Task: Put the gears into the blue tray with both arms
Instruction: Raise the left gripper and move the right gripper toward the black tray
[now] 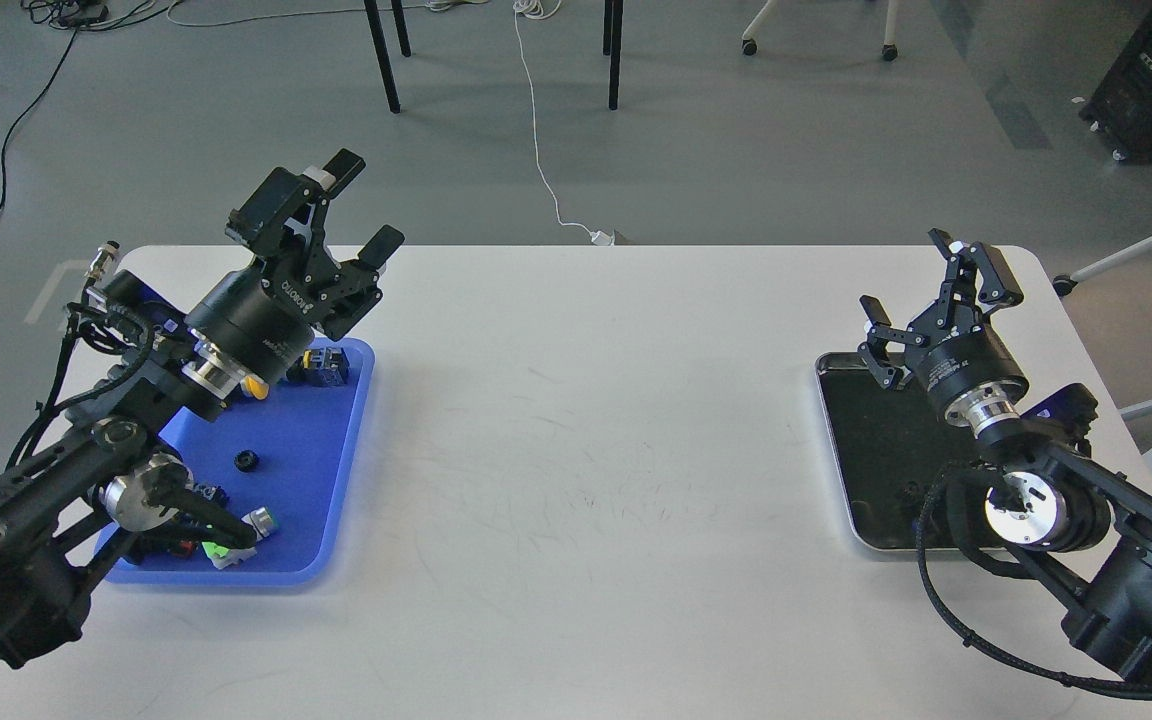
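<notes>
One small black gear (247, 461) lies on the floor of the blue tray (354, 430) at the table's left. My left gripper (360, 206) is raised above the tray's far right corner, pointing up and away, open and holding nothing. My left arm crosses over the tray's left side and hides part of it. On the right, my right gripper (931, 282) hovers open and empty over the far edge of the silver tray (833, 440). That tray's black floor is too dark to show any gears.
Several coloured push-button switches share the blue tray: a yellow-capped one (256, 388), a dark one (329, 366) at the far end, a white and green one (236, 532) near the front. Chair legs and cables are on the floor beyond the table.
</notes>
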Tool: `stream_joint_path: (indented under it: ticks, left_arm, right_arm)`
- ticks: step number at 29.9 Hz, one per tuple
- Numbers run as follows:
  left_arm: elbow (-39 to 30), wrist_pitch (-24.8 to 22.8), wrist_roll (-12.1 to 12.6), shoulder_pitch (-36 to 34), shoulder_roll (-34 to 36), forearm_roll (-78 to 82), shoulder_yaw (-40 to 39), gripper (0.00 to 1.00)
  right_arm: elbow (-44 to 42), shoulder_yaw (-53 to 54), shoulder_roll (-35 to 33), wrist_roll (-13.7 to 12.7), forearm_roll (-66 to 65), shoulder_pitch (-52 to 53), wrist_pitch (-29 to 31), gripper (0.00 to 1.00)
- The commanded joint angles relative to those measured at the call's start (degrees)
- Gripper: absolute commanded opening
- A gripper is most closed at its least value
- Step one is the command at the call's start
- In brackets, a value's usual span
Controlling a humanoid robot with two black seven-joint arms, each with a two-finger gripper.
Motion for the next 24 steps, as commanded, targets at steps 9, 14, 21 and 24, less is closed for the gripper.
stream_joint_path:
  ticks: [9,14,21,24]
  left_arm:
    - [1.7,2.1,9.2,10.0,-7.8,0.6,-8.7,0.98]
    - [1.5,2.1,8.2,10.7,-8.2,0.2,-8.9,0.98]
    - [1.3,1.7,8.7,11.4,-9.1,-0.5,-9.5,0.98]
    - [1.8,0.5,8.3,11.3,-9.0,-1.7,-9.5,0.98]
  right_arm:
    - [0.8,-0.5,-0.4,0.0,-0.2,-0.1,0.0,0.99]
    - [0.8,-0.6,-0.3,0.0,-0.4,-0.1,0.0,0.99]
    - [0.8,-0.5,-0.4,0.0,-0.4,-0.1,0.0,0.99]
    - [0.8,-0.6,-0.5,0.0,-0.6,0.0,0.1,0.99]
